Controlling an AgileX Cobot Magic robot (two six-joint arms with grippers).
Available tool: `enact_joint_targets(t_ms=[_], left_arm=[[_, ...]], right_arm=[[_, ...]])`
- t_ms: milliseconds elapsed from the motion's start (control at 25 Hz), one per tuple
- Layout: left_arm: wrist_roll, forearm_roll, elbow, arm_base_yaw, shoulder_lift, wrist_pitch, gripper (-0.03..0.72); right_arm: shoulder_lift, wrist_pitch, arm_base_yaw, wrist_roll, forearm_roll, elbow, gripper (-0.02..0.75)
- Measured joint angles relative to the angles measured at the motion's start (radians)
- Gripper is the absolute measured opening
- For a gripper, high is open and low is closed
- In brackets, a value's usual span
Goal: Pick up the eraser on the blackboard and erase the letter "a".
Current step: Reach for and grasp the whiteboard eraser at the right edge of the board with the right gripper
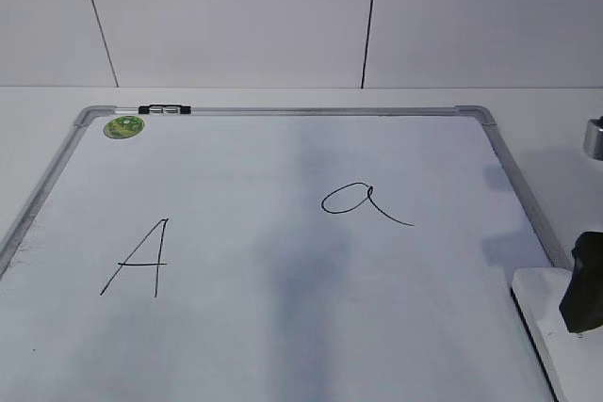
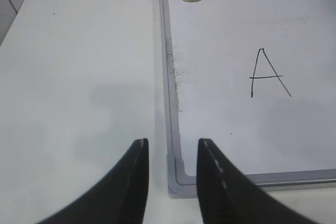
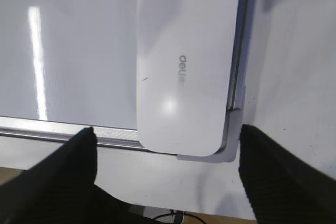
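Observation:
The blackboard (image 1: 283,327) is a white board with a silver frame, lying flat on the table. The cursive letter "a" (image 1: 363,202) is right of the board's centre. The white eraser (image 1: 551,327) lies at the board's near right corner, over the frame. In the right wrist view the eraser (image 3: 184,51) shows grey lettering on top. My right gripper (image 3: 167,132) is wide open and empty, its fingers on either side of the eraser's near end; it shows dark in the exterior view (image 1: 584,284). My left gripper (image 2: 171,148) is open and empty above the board's near left corner (image 2: 178,179).
A capital "A" (image 1: 134,261) is drawn on the board's left half, also in the left wrist view (image 2: 268,74). A green round sticker (image 1: 123,126) and a black clip (image 1: 164,109) sit at the far left corner. White table (image 2: 79,77) surrounds the board.

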Motion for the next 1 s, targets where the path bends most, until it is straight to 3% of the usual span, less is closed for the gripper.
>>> enact_joint_targets(t_ms=[560, 1000], left_arm=[[0.000, -0.002, 0.000, 0.000, 0.000, 0.000, 0.235], [0.000, -0.012, 0.000, 0.000, 0.000, 0.000, 0.235]], right_arm=[[0.116, -0.040, 0.001, 0.000, -0.007, 0.000, 0.666], [0.147, -0.083, 0.053, 0.079, -0.063, -0.001, 0.657]])
